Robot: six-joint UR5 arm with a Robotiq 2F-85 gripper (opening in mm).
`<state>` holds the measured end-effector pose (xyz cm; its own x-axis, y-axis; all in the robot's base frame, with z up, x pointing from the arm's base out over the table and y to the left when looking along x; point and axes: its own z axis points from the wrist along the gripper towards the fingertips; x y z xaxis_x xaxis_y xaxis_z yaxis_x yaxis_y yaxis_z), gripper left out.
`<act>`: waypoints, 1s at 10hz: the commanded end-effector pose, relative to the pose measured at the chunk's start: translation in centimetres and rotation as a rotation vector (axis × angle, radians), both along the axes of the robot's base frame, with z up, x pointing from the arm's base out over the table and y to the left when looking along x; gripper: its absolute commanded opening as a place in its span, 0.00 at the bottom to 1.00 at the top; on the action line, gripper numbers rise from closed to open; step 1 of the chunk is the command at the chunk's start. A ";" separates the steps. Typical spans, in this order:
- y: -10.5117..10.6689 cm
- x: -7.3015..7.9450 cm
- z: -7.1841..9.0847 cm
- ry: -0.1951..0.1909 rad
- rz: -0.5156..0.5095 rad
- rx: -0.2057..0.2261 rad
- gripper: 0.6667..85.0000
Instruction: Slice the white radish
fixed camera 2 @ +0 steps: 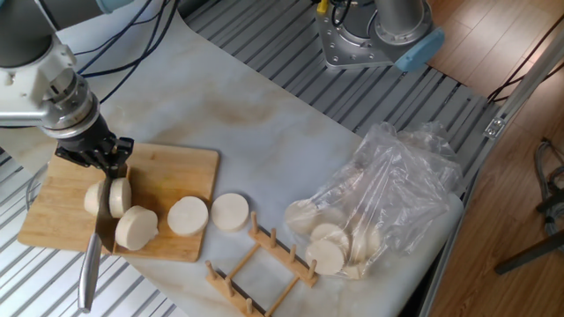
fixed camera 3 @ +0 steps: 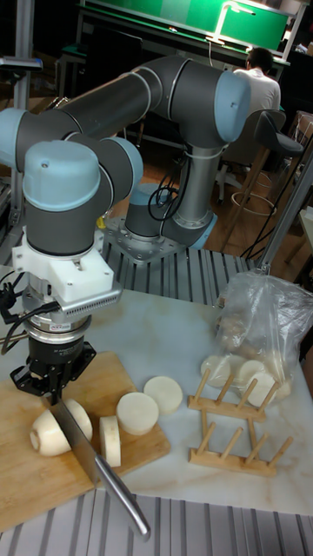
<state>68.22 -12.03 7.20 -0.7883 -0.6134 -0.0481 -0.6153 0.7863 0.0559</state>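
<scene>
A knife point(fixed camera 2: 95, 238) is clamped in the gripper point(fixed camera 2: 100, 160) — blade sunk into the white radish point(fixed camera 2: 97, 197) on the cutting board point(fixed camera 2: 181, 172).

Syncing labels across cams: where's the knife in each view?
Fixed view: the knife is at lower left, blade down through the white radish on the cutting board, handle past the board's front edge.
Tall fixed view: the knife is at lower left, running diagonally from under the hand toward the bottom.
Shared landmark: the wooden rack.
</scene>
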 end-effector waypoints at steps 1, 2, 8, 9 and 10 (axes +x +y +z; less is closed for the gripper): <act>0.7 0.7 0.0 -0.010 -0.012 0.024 0.01; 0.7 0.9 -0.5 -0.016 -0.013 0.021 0.01; -2.4 -0.8 1.7 0.016 0.036 0.026 0.01; -1.7 -0.4 1.0 0.006 0.021 0.032 0.01; -1.4 -0.1 0.7 0.002 0.018 0.036 0.01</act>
